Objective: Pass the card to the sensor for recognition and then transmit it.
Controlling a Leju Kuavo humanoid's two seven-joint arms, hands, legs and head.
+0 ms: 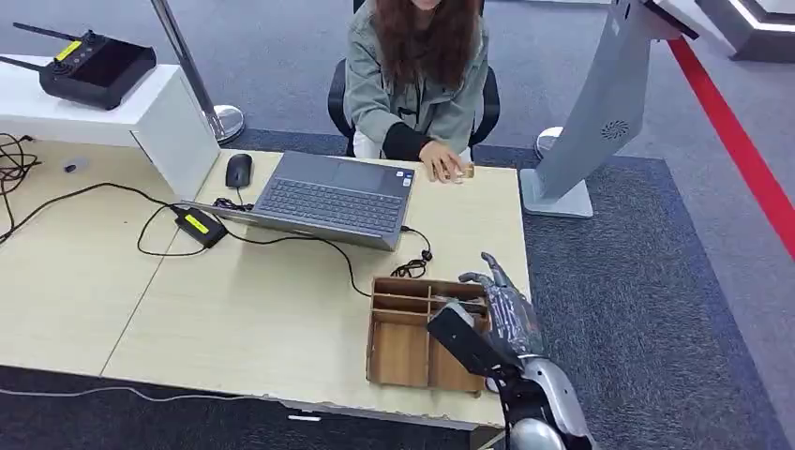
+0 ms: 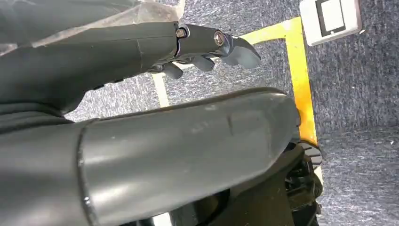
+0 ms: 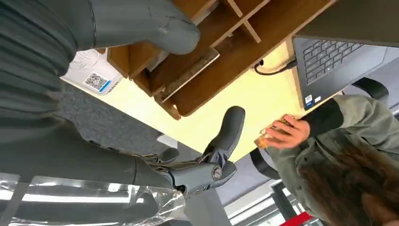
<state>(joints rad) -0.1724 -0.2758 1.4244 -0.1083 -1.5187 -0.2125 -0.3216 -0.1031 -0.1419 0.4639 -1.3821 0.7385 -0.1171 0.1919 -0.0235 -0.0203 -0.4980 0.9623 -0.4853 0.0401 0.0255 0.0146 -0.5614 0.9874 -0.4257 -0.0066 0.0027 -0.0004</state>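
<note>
We find no word or number sharp enough to read. A QR code with a blue strip beside it sits on the white card (image 3: pixel 91 75) in the right wrist view; the print is too small. The laptop (image 1: pixel 330 198) near the table's far edge carries small stickers (image 3: pixel 311 99), illegible. The power brick (image 1: pixel 199 225) bears a yellow label, unreadable.

The desk (image 1: pixel 262 319) is pale, smooth wood laminate with a matt face. On it sits a raw brown wooden organiser tray (image 1: pixel 403 352), unvarnished. The laptop (image 1: pixel 328 199) looks brushed grey metal. Rough grey carpet (image 1: pixel 656 309) covers the floor.
</note>
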